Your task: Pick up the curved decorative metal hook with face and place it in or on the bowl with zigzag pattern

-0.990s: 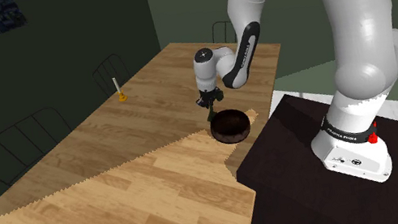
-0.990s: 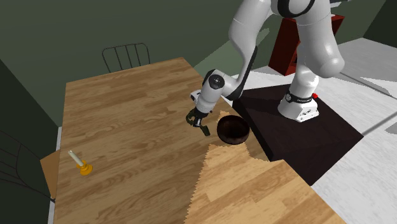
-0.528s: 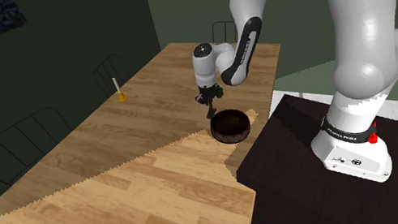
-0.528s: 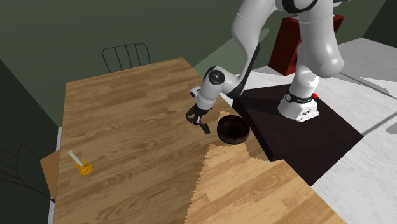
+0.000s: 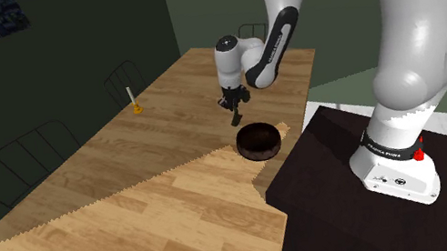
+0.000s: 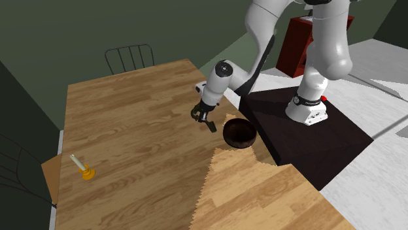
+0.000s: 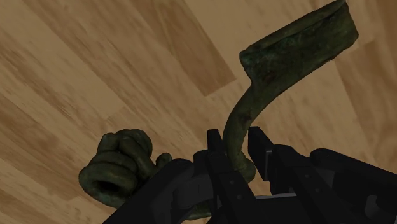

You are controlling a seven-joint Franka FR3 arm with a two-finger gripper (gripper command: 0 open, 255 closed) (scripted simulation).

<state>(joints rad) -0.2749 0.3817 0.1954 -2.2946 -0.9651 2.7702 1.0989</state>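
My gripper (image 7: 238, 151) is pinched on the thin curved stem of the hook (image 7: 289, 54), with one black finger on each side and both touching it. Up close, the hook is dark greenish metal. A broad flat end stands out past my fingertips, and a knotted, lumpy end curls back beside my fingers, with wood grain behind.

In the shoulder view my gripper (image 5: 234, 107) points down, and the hook (image 5: 236, 120) hangs from it over the table (image 5: 131, 190). It is just beside the dark round bowl (image 5: 258, 140) — off to the side, apart from its rim. The bowl sits at the table's edge next to my stand (image 5: 382, 205), and its pattern is too small to make out.

The second exterior view agrees: gripper (image 6: 204, 117), hook (image 6: 210, 127) and bowl (image 6: 238, 133) are close together.

Farther off, well apart from all this, a small yellow candle holder (image 5: 134, 104) stands near the table's far side.
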